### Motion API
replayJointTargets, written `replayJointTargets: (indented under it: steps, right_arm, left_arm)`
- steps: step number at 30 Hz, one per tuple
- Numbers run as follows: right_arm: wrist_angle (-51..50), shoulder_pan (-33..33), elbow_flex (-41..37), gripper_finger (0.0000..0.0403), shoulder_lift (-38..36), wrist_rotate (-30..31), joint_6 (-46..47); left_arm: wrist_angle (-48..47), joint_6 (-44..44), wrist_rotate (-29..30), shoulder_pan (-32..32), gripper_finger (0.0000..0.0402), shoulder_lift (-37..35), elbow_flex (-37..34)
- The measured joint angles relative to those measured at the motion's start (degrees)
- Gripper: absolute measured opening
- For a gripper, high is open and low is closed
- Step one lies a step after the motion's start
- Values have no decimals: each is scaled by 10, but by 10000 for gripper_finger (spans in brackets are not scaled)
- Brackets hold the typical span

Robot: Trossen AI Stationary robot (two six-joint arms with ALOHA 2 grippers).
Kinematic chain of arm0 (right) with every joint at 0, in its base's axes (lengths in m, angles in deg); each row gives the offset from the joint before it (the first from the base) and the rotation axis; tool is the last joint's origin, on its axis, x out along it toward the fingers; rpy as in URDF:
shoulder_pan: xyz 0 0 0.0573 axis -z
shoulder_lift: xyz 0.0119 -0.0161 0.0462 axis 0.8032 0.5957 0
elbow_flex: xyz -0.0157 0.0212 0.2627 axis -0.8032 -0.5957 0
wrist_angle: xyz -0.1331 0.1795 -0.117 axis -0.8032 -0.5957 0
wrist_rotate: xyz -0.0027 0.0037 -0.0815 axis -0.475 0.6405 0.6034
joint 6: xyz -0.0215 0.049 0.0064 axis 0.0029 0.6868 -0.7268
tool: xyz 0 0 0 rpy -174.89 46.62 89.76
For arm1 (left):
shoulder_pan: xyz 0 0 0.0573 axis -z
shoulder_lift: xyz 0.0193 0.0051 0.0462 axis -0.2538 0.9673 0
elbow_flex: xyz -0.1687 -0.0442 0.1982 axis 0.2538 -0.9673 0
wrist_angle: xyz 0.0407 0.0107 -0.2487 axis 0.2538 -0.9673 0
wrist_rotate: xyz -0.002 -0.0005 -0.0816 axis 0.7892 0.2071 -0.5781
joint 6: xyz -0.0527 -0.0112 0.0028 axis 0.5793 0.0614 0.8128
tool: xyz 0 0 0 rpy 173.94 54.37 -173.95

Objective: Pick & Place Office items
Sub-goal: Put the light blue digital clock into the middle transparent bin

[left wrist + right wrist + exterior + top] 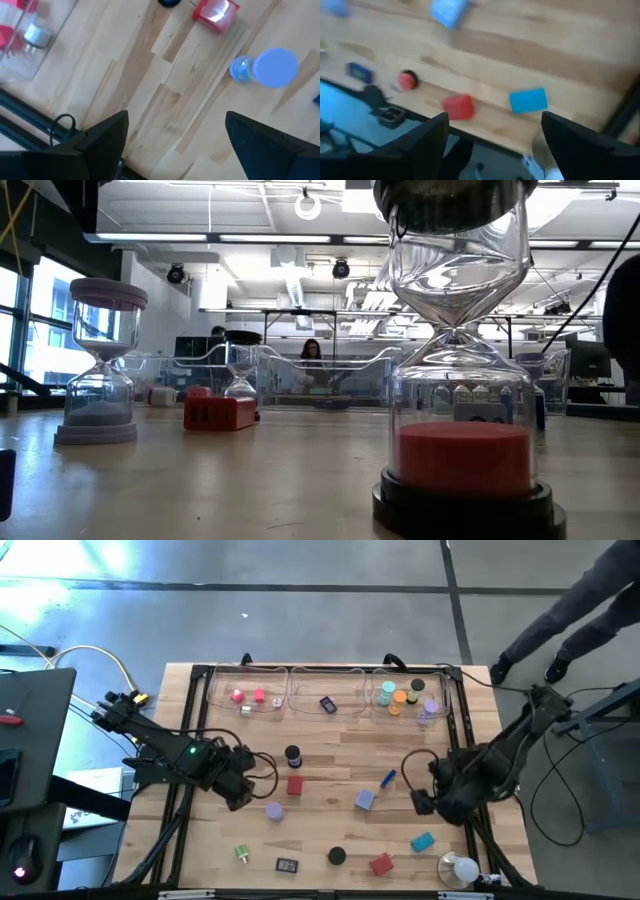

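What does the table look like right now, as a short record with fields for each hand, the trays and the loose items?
left hand: open, empty, over the table's left middle
right hand: open, empty, over the table's right middle
clear trays: three in a row along the far edge
left tray: red and pink pieces
middle tray: one dark piece
right tray: orange, teal, black and lilac caps
loose between the hands: red block, lavender block, blue stick
near edge: teal block, black cap, white bulb
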Motion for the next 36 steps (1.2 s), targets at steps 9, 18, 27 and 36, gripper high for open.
replayJointTargets:
  steps: [9, 18, 27, 36]
  right_arm:
    - [22, -35, 0, 307, 107, 3, 90]
    - [126, -35, 0, 307, 193, -10, 51]
    - [121, -24, 0, 307, 250, -120, 60]
    - [97, -29, 0, 307, 272, -140, -21]
  left_arm:
    - [0, -77, 0, 0, 325, 0, 0]
    - [0, -110, -3, 0, 325, 0, 0]
    - [0, -125, -3, 13, 325, 0, 0]
    - [2, -113, -3, 43, 325, 0, 0]
